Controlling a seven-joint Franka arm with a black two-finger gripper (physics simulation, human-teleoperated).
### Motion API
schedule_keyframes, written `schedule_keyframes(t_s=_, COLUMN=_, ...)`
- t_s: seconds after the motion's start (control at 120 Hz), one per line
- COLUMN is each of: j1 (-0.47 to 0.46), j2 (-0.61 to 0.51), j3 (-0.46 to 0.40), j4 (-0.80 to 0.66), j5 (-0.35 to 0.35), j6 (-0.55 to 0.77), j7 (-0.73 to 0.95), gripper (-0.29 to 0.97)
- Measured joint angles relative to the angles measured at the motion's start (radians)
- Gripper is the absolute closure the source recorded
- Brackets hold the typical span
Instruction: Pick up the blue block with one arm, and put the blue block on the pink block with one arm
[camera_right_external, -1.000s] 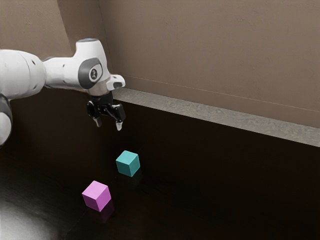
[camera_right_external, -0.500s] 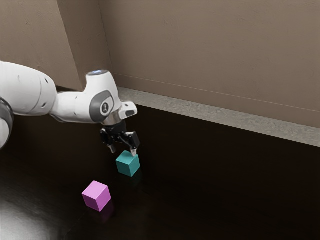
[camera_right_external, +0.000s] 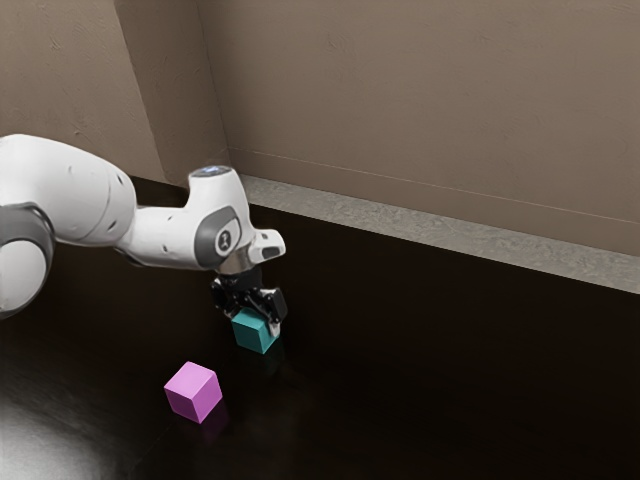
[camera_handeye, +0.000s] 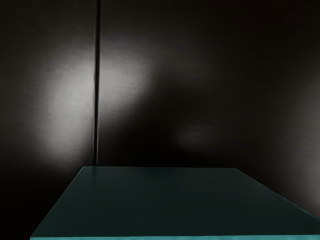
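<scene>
The blue block (camera_right_external: 256, 334), a teal-blue cube, sits on the dark table (camera_right_external: 450, 380). My gripper (camera_right_external: 251, 313) has come down right over it, its black fingers straddling the cube's top and still spread, so it is open. In the wrist view the block's top face (camera_handeye: 175, 205) lies just under the hand. The pink block (camera_right_external: 193, 391) stands on the table apart from the blue one, nearer the camera and toward the exterior view's left.
A grey ledge (camera_right_external: 450, 232) runs along the table's far edge below the beige wall. The glossy tabletop stretches on toward the exterior view's right.
The arm has descended from well above the table, moving toward the exterior view's right, until the gripper reached the blue block's top. Neither block has moved.
</scene>
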Motion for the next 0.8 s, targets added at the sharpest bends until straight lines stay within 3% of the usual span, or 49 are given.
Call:
schedule_keyframes(t_s=0.267, j1=-0.025, j2=-0.029, j3=0.000, j4=-0.002, j5=0.013, j6=0.004, j7=0.007, gripper=0.39)
schedule_keyframes(t_s=0.408, j1=-0.033, j2=-0.165, j3=0.003, j4=-0.086, j5=0.033, j6=-0.013, j7=0.001, gripper=0.39)
schedule_keyframes(t_s=0.642, j1=-0.030, j2=-0.551, j3=0.003, j4=-0.350, j5=0.072, j6=-0.083, j7=-0.007, gripper=0.37)
schedule_keyframes(t_s=0.8, j1=-0.026, j2=-0.674, j3=0.001, j4=-0.499, j5=0.118, j6=-0.123, j7=-0.026, gripper=0.37)
